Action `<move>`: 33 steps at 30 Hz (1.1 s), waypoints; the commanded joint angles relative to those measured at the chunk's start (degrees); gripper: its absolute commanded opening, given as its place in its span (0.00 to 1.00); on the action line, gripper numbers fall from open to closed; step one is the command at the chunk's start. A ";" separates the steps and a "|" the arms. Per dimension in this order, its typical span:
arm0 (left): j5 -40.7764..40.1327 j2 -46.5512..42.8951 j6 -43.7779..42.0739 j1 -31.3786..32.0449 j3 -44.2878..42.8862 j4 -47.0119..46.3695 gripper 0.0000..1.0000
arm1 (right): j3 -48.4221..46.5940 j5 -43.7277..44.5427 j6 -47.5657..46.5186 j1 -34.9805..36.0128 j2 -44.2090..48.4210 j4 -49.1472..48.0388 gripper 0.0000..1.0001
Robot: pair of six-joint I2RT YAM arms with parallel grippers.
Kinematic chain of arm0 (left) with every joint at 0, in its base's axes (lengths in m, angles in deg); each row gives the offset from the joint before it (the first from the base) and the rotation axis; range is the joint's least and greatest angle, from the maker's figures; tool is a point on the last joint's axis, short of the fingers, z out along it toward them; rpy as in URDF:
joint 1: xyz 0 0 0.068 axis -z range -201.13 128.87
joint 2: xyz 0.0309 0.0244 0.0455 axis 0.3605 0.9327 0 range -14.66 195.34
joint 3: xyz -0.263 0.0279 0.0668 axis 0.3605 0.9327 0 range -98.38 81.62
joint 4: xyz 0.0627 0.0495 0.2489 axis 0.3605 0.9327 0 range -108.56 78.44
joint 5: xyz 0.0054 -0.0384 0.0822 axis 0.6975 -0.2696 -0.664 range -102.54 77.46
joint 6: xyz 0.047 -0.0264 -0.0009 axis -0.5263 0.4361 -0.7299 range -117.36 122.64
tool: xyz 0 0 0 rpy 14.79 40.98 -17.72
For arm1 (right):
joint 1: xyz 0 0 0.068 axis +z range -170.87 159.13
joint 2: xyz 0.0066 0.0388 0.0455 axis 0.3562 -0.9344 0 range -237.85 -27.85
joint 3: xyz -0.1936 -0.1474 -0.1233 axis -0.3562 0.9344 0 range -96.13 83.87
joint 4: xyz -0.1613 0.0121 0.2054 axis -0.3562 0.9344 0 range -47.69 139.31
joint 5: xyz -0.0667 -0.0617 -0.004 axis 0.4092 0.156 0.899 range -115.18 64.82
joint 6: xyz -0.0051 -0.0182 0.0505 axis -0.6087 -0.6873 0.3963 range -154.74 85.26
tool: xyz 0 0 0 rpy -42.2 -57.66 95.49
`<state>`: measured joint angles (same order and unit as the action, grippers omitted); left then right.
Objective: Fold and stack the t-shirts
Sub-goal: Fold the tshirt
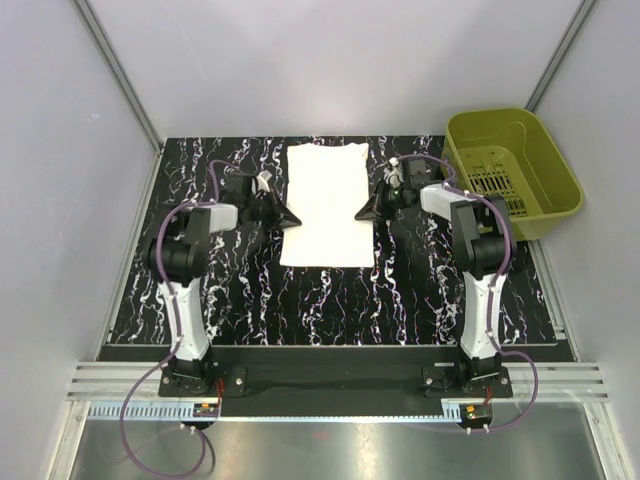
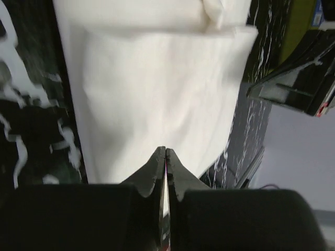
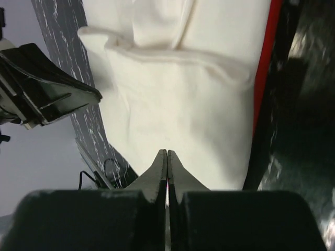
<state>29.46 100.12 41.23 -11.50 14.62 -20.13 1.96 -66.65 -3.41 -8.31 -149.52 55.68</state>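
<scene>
The left claw [image 1: 296, 216] has its two fingers pressed together, with only a hairline slit between them in the left wrist view. Its tip sits low at the left long edge of the t-shirt [image 1: 325, 205], about halfway along the cloth. A pale sliver shows in the slit, but I cannot tell whether any cloth is pinched there.

The right claw [image 1: 359, 212] mirrors it. Its fingers are closed tip to tip, pointing inward at the right long edge of the shirt, directly across from the left claw. Here too I cannot tell whether the closed tips hold cloth or only rest against it.

The shirt lies between the two claws, plain off-white side up. It is folded into a long strip with the sleeves turned in. The strip runs from the far edge of the bench [image 1: 300, 300] toward the arms and is a little wider at the far end. From each wrist camera the cloth spreads out just ahead of the fingertips, with a folded sleeve hem crossing it farther on. In the right wrist view a thin red strip shows along one side edge of the cloth. The opposite claw appears just past the shirt's far edge in both wrist views.

The bench is black with white marbling. Both arms reach in from its near corners, elbows bent outward. An olive-green basket [image 1: 556, 165] sits at the far right corner, well apart from the shirt and behind the right arm.
</scene>
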 commanded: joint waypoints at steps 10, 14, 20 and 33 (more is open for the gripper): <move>-1.22 9.06 6.15 -1.37 -1.83 -15.23 0.03 | -14.58 -0.02 4.53 -4.55 -15.79 -9.33 0.00; -2.35 4.51 -0.94 -1.28 -0.50 -8.14 0.09 | -19.15 0.96 1.12 -4.91 -16.59 -1.70 0.00; -3.94 -7.97 -7.82 -0.32 3.10 1.38 0.22 | -19.70 3.68 -2.67 -3.95 -8.60 8.32 0.00; -4.46 -9.32 -6.42 2.33 13.75 0.16 0.11 | 3.32 3.33 -3.82 1.77 5.65 8.17 0.02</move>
<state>26.73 89.09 36.01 -8.82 28.26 -18.60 1.35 -63.70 -6.52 -6.54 -145.70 65.60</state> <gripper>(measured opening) 0.113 0.020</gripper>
